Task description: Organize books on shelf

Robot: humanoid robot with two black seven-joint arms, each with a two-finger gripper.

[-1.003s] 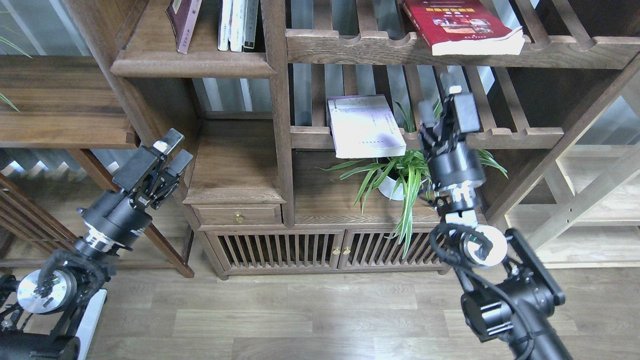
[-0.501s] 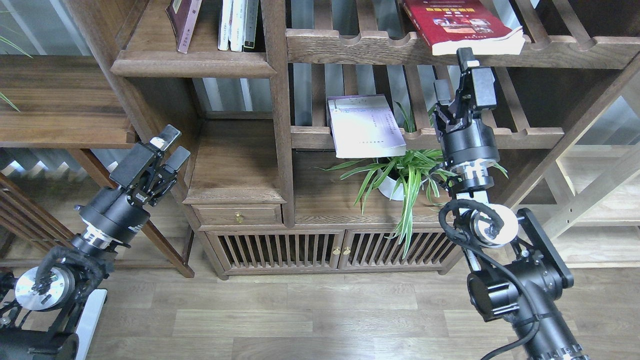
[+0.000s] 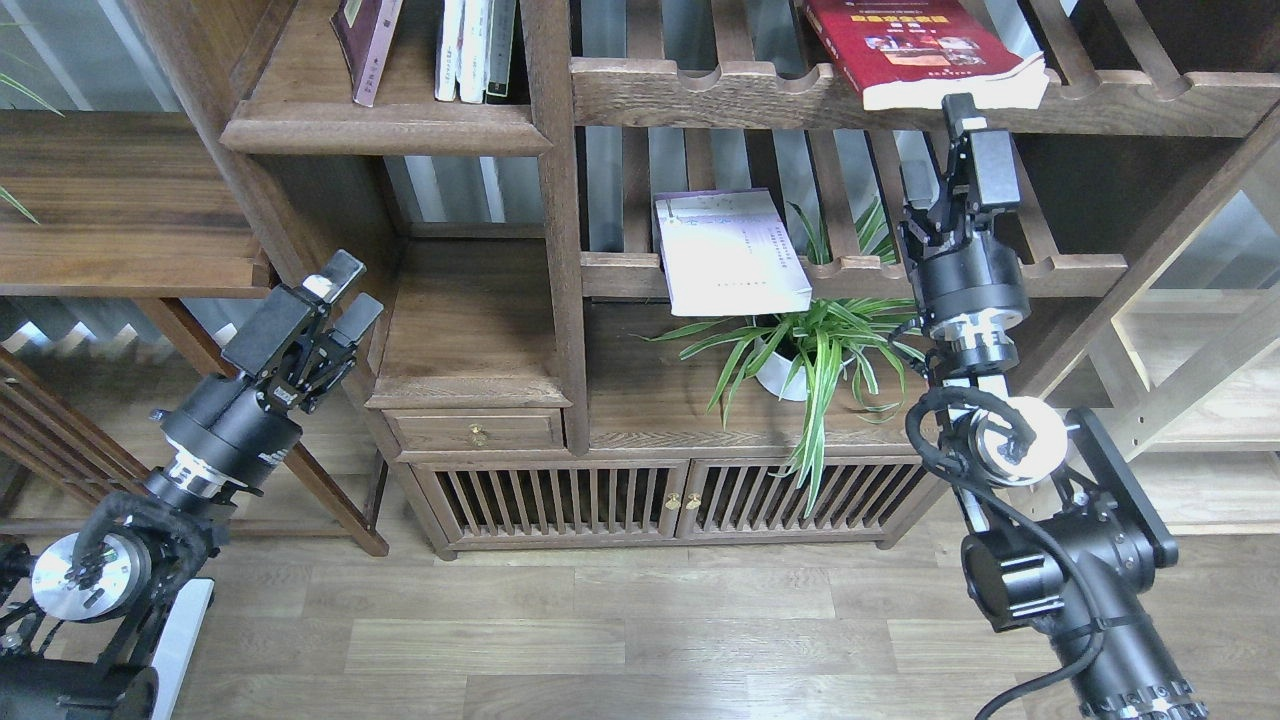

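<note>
A maroon book (image 3: pixel 365 40) leans in the narrow upper-left compartment, standing on the dark shelf (image 3: pixel 385 128). A thick red book (image 3: pixel 925 50) lies flat on the top slatted rack, its page edge jutting over the front rail. A pale white-lavender book (image 3: pixel 730 252) lies on the middle slatted rack, overhanging the front. My right gripper (image 3: pixel 950 170) points up just beneath the red book's front edge; it is open and holds nothing. My left gripper (image 3: pixel 348 295) is open and empty, low at the left beside the cabinet's side.
Several upright white and dark books (image 3: pixel 475 50) stand next to the maroon one. A potted spider plant (image 3: pixel 810 350) sits on the cabinet top just left of my right wrist. A pale wood rack (image 3: pixel 1200 400) stands at the right, with a dark side shelf (image 3: pixel 120 200) at the left.
My right gripper has risen and shifted right, from beside the lavender book's level up to just under the red book. The left arm has barely moved.
</note>
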